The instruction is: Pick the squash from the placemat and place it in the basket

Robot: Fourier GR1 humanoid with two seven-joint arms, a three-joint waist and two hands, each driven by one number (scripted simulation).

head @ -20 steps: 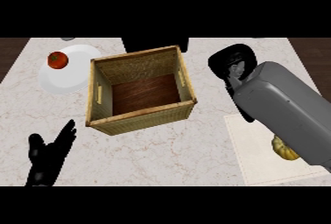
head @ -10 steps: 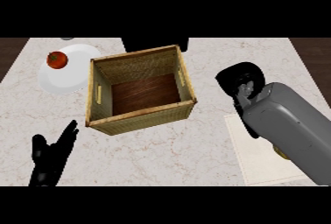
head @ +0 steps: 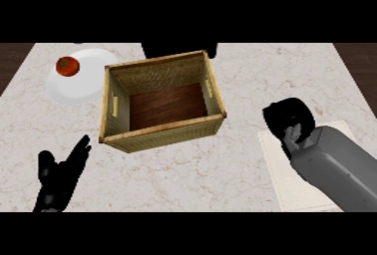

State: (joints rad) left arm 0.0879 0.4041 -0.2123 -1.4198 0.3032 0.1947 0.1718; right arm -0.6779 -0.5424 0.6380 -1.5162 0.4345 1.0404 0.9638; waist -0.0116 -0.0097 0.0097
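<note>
The wicker basket [head: 163, 130] stands in the middle of the counter, and its wooden floor shows bare. A pale placemat [head: 277, 167] lies at the lower right. My right hand [head: 288, 118] hovers over the placemat's far edge, fingers relaxed and holding nothing that I can see. Its grey forearm covers most of the mat, and the squash is hidden beneath it. My left hand [head: 60, 175] rests open at the lower left, away from the basket.
A white plate [head: 87, 85] with a red tomato [head: 68, 65] sits at the far left. A dark object [head: 177, 50] stands just behind the basket. Marble counter stretches between the basket and my hands.
My right hand has drawn back from beside the basket's far right toward the placemat. Its forearm now hides the squash, which showed on the mat before. The left hand stayed put.
</note>
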